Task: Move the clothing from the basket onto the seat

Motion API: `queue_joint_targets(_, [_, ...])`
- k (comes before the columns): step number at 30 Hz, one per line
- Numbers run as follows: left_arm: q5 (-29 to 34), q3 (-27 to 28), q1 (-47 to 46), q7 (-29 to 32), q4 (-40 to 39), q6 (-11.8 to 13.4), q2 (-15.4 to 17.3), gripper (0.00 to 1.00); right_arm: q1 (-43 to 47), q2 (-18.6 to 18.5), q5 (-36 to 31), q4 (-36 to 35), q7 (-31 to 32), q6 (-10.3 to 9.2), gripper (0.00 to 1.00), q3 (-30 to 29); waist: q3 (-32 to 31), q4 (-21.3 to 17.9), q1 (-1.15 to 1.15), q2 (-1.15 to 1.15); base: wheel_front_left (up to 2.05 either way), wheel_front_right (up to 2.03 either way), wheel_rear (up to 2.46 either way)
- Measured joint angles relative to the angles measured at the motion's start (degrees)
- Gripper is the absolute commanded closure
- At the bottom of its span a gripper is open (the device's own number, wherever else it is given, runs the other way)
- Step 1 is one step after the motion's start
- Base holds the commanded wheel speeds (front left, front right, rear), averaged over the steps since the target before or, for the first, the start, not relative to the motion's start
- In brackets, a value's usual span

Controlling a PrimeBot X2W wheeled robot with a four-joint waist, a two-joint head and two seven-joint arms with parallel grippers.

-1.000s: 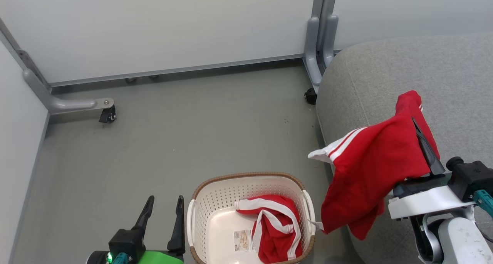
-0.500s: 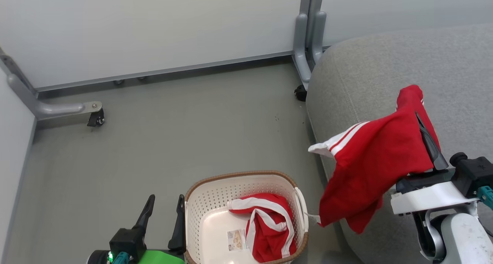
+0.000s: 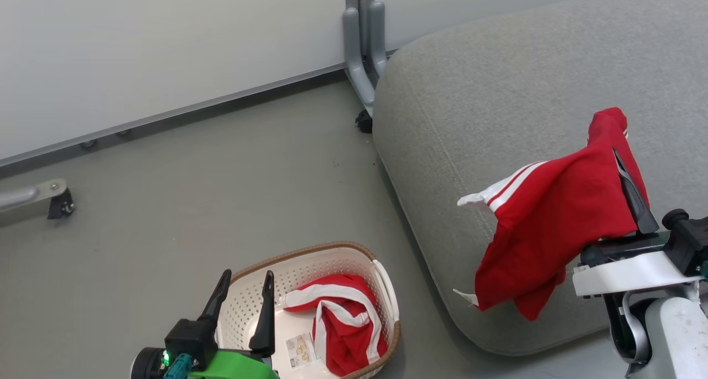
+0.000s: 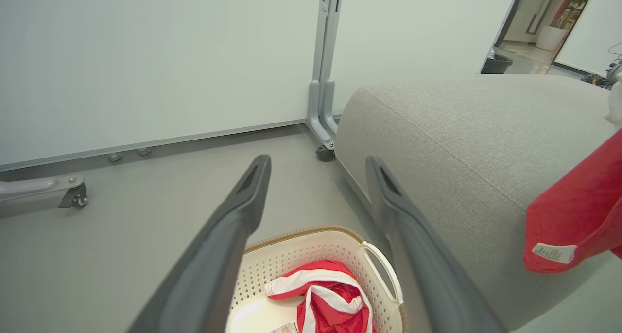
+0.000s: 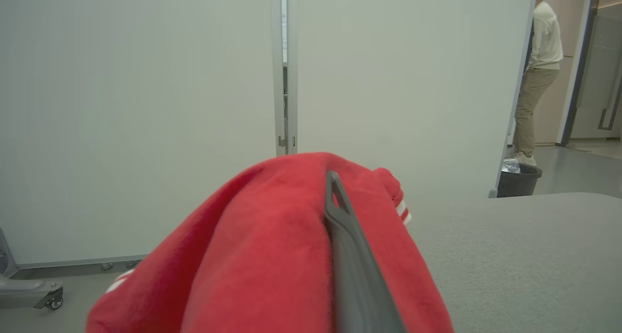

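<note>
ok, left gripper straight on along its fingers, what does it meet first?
Probably the white partition, near its grey post. The open left gripper aims above the basket. Depth is unclear, so it could be the post itself.

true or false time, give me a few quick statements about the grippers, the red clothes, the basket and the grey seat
1. The right gripper is shut on a red garment with white stripes. True.
2. The cream perforated plastic basket with a brown rim is empty. False: a second red and white garment lies in it.
3. The left gripper grips a basket handle. False: it is open and holds nothing.
4. The basket stands on the grey floor beside the light-grey fabric seat. True.
</note>
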Motion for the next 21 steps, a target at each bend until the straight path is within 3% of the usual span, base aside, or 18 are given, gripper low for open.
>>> queue_joint_targets(14, [0.3,-0.6,-1.5,0.0,0.2,-0.1,0.0,0.0,-0.9,-0.3,0.5,-0.1,0.0,0.0,1.0,-0.7,2.0,-11.9,0.0,0.0,0.0,0.0,0.0])
queue_joint_targets(21, [0.5,-0.7,-2.8,0.0,0.3,-0.1,0.0,0.0,-1.1,0.0,0.5,-0.3,0.0,0.0,1.0,-1.0,3.1,-16.1,0.0,0.0,0.0,0.0,0.0])
